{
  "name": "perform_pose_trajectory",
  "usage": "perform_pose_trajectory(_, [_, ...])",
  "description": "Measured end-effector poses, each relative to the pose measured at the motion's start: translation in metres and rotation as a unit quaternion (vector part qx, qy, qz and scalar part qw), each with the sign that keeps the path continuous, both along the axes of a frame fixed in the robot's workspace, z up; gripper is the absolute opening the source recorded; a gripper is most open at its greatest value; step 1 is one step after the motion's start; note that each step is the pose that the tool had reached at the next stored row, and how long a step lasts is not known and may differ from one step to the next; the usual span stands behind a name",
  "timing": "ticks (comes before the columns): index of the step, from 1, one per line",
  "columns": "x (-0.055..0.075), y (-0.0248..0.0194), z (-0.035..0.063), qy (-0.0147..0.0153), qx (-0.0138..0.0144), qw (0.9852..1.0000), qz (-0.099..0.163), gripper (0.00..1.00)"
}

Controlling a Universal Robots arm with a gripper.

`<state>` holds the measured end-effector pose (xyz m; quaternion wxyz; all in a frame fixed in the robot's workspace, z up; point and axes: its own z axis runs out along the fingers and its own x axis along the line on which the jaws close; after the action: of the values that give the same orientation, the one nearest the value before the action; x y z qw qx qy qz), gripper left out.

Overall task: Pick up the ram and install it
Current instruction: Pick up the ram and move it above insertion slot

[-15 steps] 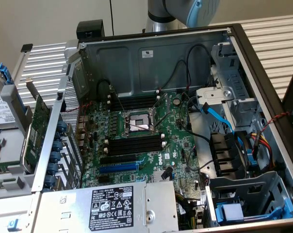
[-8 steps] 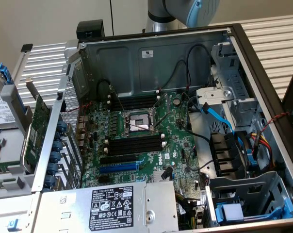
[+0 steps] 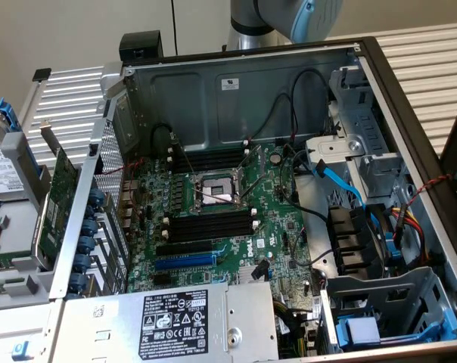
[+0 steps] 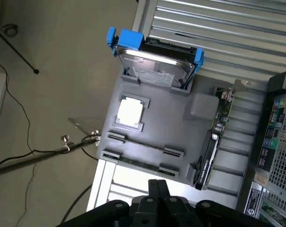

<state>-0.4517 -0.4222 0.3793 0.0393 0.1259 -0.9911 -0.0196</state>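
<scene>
The ram is a thin dark-green stick standing on edge between two clips near one edge of a grey parts tray. My gripper hangs above that edge of the tray, high above the ram, with its fingers pressed together and nothing between them. In the exterior view the open computer case shows its motherboard, with black memory slots below the processor socket and another bank above it. The arm reaches out past the top of the picture.
On the tray sit a hard drive in a blue caddy, a square processor and an upright expansion card. The case edge is beside the tray. Cables, a black fan and a power supply crowd the case.
</scene>
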Motion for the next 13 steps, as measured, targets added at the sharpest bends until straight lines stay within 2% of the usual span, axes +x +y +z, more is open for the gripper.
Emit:
perform_pose_trajectory(4, [0.0000, 0.0000, -0.0008, 0.0000, 0.0000, 0.9993, 0.036, 0.11])
perform_pose_trajectory(7, [0.0000, 0.0000, -0.0014, 0.0000, 0.0000, 0.9980, 0.064, 0.11])
perform_pose_trajectory(10, [0.0000, 0.0000, -0.0019, -0.0001, 0.0000, 0.9958, 0.091, 0.11])
perform_pose_trajectory(13, [-0.0001, 0.0000, -0.0023, -0.0014, -0.0002, 0.9930, 0.118, 0.11])
